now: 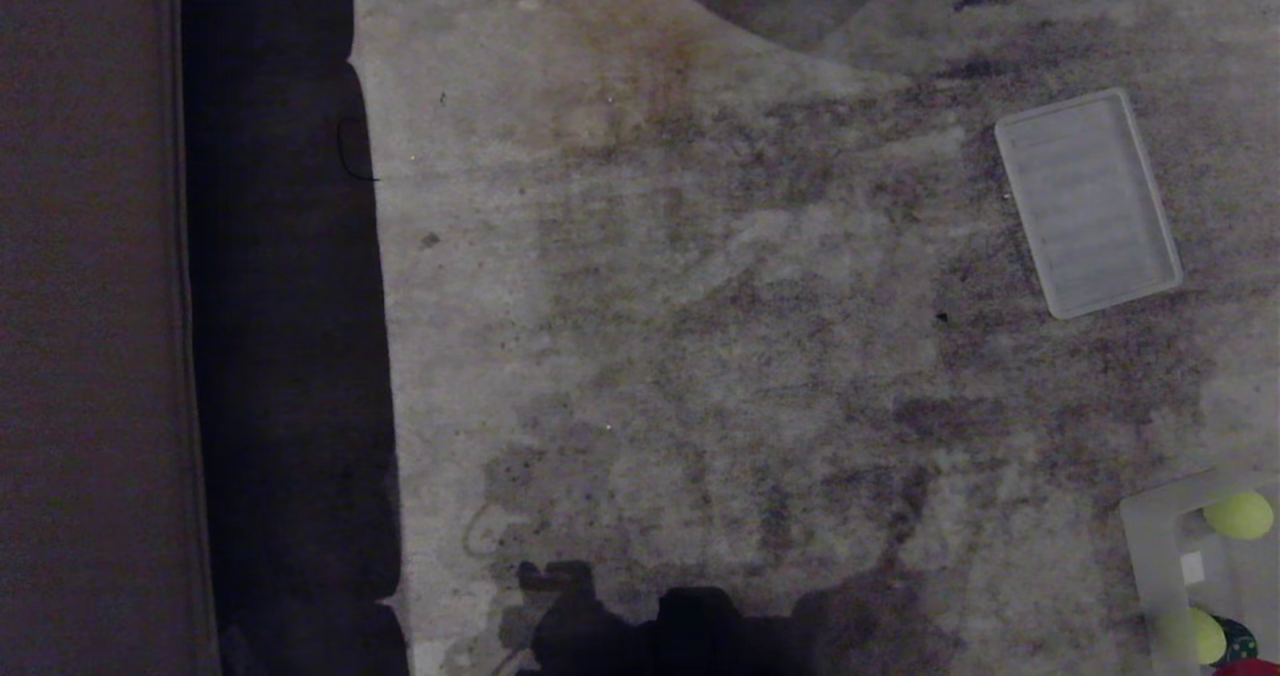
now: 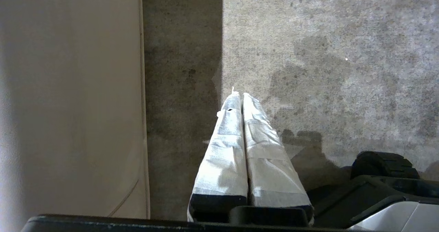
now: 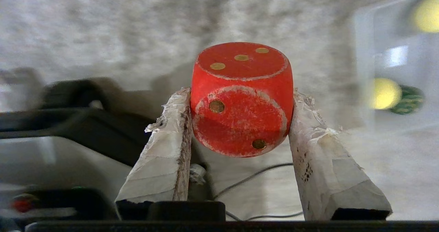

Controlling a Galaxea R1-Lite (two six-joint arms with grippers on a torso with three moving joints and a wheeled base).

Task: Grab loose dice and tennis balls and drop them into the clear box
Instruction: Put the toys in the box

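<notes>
The red die (image 3: 241, 98) is held between the two tape-wrapped fingers (image 3: 164, 146) of the right gripper (image 3: 240, 112), clamped on two opposite flat sides, clear of the floor. A face with three pips in a row is turned at a slant to the wrist, a face with two pips toward it. From the chipped paint and worn edges it is judged to be stiff and solid, probably wood or hard plastic, light enough for this grip and not fragile. The flat faces are the right place to be gripped; the rounded corners would be expected to slip.

Beyond the die, the clear box (image 3: 363, 70) is seen on the grey floor (image 1: 700, 306), with a tennis ball (image 3: 384, 93) touching the dark green die (image 3: 410, 100) inside it and a second tennis ball (image 3: 427, 17) farther along the box. A small white label (image 3: 396, 55) is stuck on the box; no writing on it can be read, and no brand is visible anywhere.

The left gripper (image 2: 240, 96) hangs parked over the floor, well apart from the box, its taped fingers pressed together on nothing.

Nearer to the box, the ribbed lid (image 1: 1088, 201) lies flat on the floor.
</notes>
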